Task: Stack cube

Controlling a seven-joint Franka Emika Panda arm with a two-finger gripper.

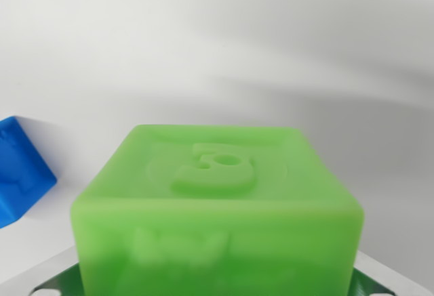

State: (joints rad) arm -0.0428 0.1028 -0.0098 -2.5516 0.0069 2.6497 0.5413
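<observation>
**Green cube close beneath my wrist camera, blue cube at the edge**

Green translucent plastic fills the lower half of the wrist view: a green cube [218,208] sits at about 6 o'clock, so close to my lens that its near face is blurred. Its top face carries a raised emblem inside a shallow embossed ring; the figure resembles a curled numeral or letter, but I cannot read it with certainty. The near vertical face shows a second relief, too soft in focus to identify. The cube's top face tilts away from me toward 12 o'clock.

At 9 o'clock, cut by the wrist view's left border, lies a blue cube [19,171], turned so that one corner points toward the green cube. The two are apart, with a strip of bare white worktop [224,52] between them. The worktop runs pale and unmarked up to 12 o'clock, crossed by soft grey shadows.

At the bottom corners, about 7 and 5 o'clock, pale grey edges and dark green patches flank the base of the green cube; I cannot tell what they belong to. My pincer itself is not clearly seen, so I cannot tell whether it is spread, pressed together, or pinching the green cube.
</observation>
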